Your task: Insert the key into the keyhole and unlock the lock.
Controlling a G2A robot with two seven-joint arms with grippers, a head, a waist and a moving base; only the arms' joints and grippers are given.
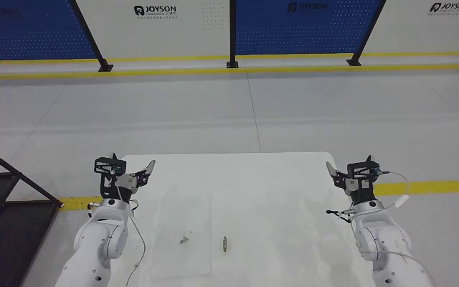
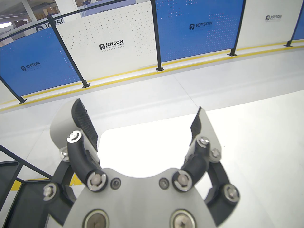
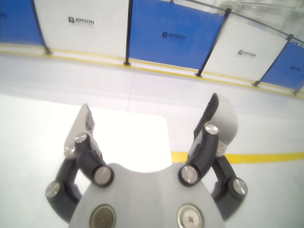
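While left tool and right tool hung open, empty, key and lock lay tiny on desk: pinch risked slipping, skidding key away.

L arm: bending at the left side, wrist pointing fwd.
L gripper: hanging in the air, fingers spreading wide, holding nothing.
R arm: bending at the right side, wrist pointing fwd.
R gripper: hanging in the air, fingers spreading wide, holding nothing.
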